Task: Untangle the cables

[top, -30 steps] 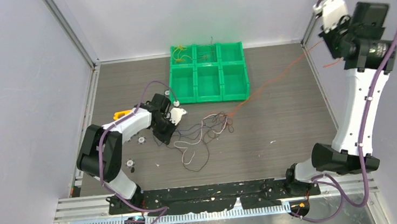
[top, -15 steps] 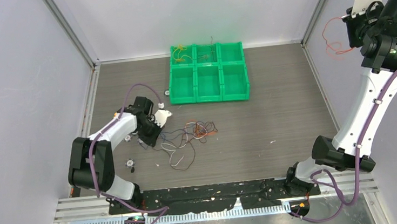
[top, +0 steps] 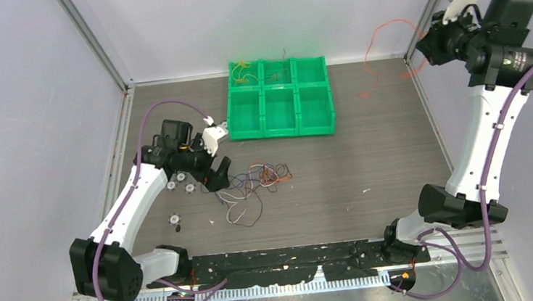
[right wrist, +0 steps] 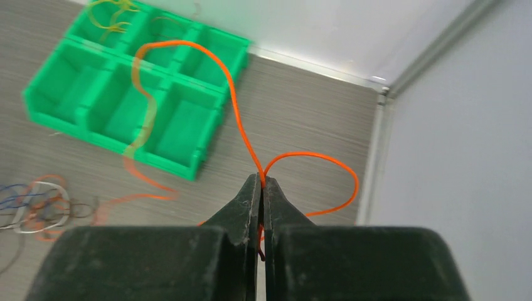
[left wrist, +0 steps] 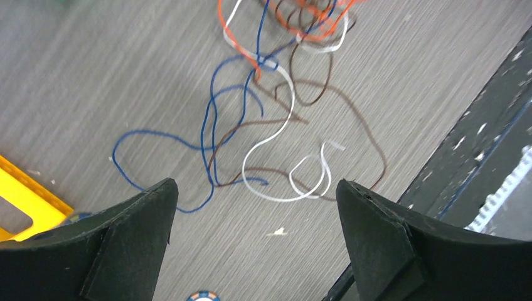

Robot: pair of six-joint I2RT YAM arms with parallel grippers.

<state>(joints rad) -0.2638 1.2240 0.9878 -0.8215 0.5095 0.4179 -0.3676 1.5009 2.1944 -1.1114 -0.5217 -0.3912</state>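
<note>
**Change of state.** The left tool [top: 218,175] now stands fully open and holds nothing. A second ago it was shut, pinning the loose heap of thin multicoloured cables [top: 256,184] to the grey wood-grain tabletop [top: 366,156] in front of the green six-compartment plastic bin tray [top: 282,130]. The right tool [top: 430,37] remains clamped on a single thin orange cable [top: 379,37]. That cable previously ran taut from the heap. It now hangs free in the air to the right of the tray, clear of the heap.

**Consequence.** One cable appears fully separated. The rest are still knotted together in front of the tray.

**View differences.**
- **Left wrist view:** between the spread jaws of the left tool [left wrist: 254,188], the cables [left wrist: 276,94] resolve into separate blue, white, brown and orange strands. The overhead view merges these.
- **Right wrist view:** the right tool [right wrist: 262,183] pinches the orange cable [right wrist: 233,103] near a fold, with the tray [right wrist: 175,164] below. The overhead view cannot confirm this grip.
</note>
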